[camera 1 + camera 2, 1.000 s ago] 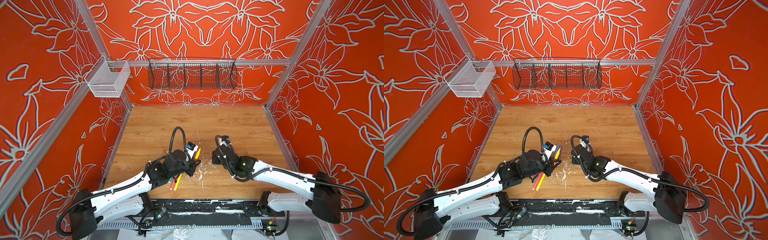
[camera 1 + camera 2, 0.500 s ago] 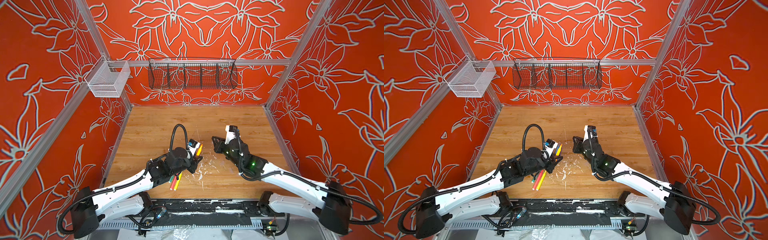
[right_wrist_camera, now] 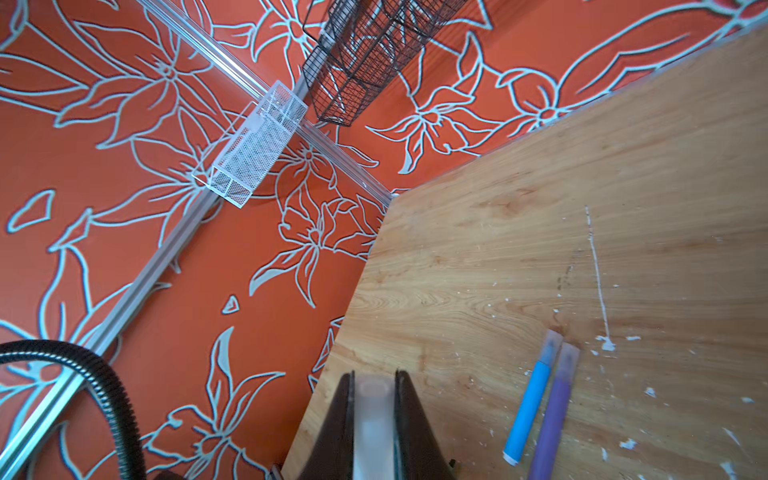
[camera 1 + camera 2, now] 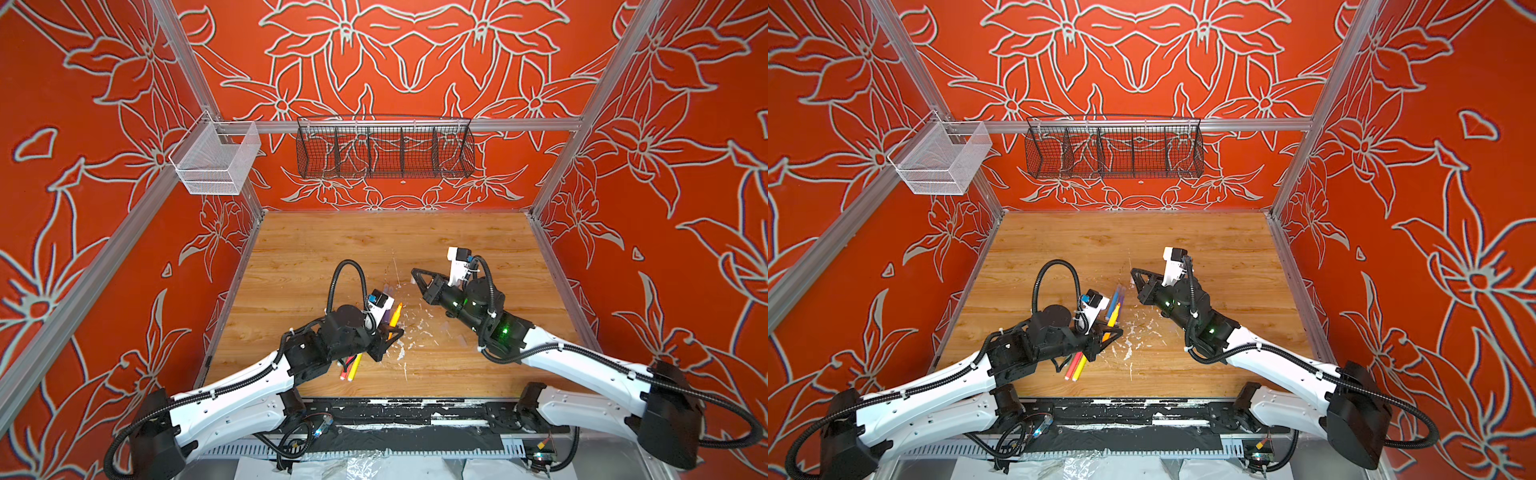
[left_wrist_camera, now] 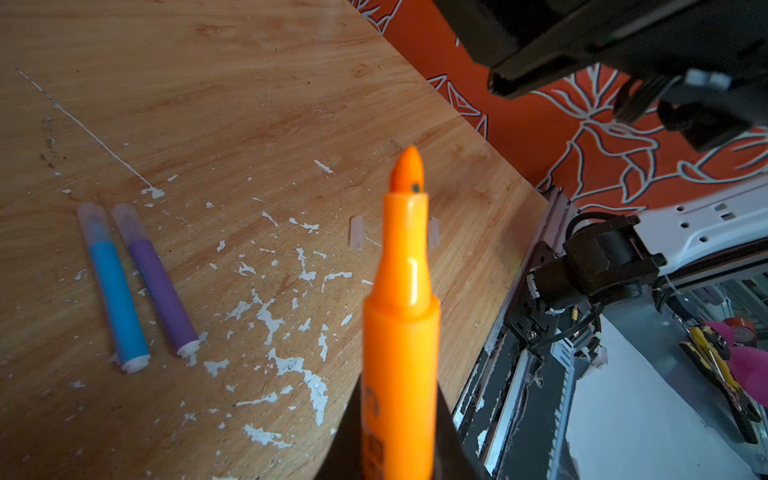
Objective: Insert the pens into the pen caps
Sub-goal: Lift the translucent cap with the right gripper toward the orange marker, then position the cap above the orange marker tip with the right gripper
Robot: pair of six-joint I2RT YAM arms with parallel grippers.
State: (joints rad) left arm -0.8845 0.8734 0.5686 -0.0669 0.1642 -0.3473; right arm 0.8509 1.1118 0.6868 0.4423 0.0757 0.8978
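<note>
The left gripper [image 5: 398, 415] is clamped on the orange pen [image 5: 401, 291], whose bare tip points out over the table [image 5: 249, 83]. Under that arm lie a red pen [image 4: 345, 372] and a yellow pen [image 4: 354, 370]. The blue pen [image 5: 116, 291] and purple pen [image 5: 160, 291], both capped, lie side by side. Two loose caps [image 5: 356, 232] rest on the wood beyond the orange tip. The right gripper [image 3: 374, 384] pinches a clear cap [image 3: 374, 419].

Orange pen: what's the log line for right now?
left gripper shut on orange pen | right gripper shut on clear cap | blue pen and purple pen capped on table
</note>
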